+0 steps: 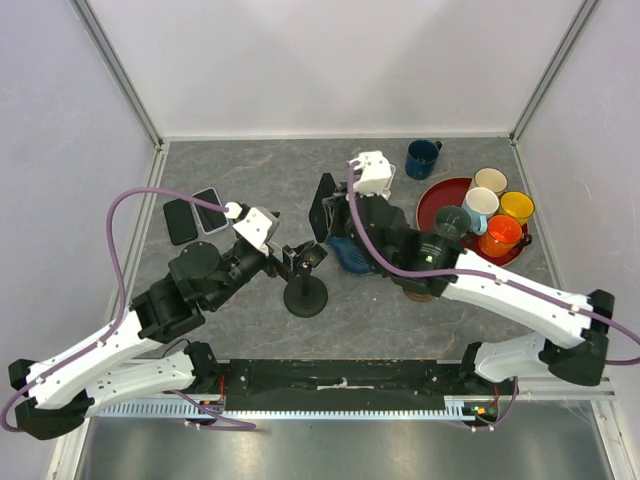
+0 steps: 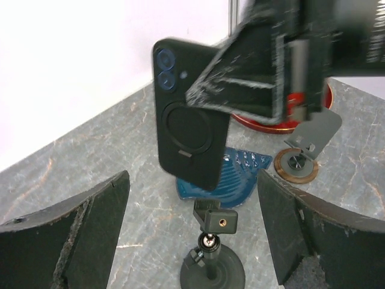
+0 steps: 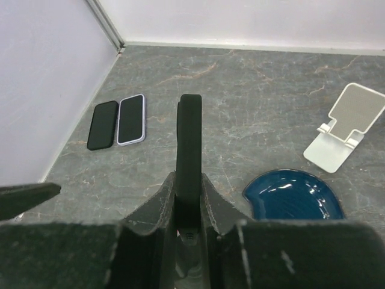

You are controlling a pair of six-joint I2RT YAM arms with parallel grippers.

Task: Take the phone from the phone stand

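The black phone point(image 1: 319, 203) is off the stand, pinched upright and edge-on in my right gripper point(image 1: 334, 216), which is shut on it; the right wrist view shows the phone point(image 3: 190, 138) between the fingers point(image 3: 157, 201). The left wrist view shows the phone's back point(image 2: 189, 129) hanging above and behind the black phone stand point(image 2: 213, 256), whose clamp point(image 2: 219, 221) is empty. The stand point(image 1: 307, 296) has a round base on the table. My left gripper point(image 1: 300, 258) is open, its fingers point(image 2: 96, 223) on either side of the stand's head without touching it.
A blue dish point(image 1: 350, 252) lies just behind the stand. Two phones point(image 1: 193, 215) lie flat at the far left. A red tray point(image 1: 441, 197) with several mugs sits at the right, with a blue mug point(image 1: 422, 157) behind it. A white folding stand point(image 3: 343, 126) sits on the table.
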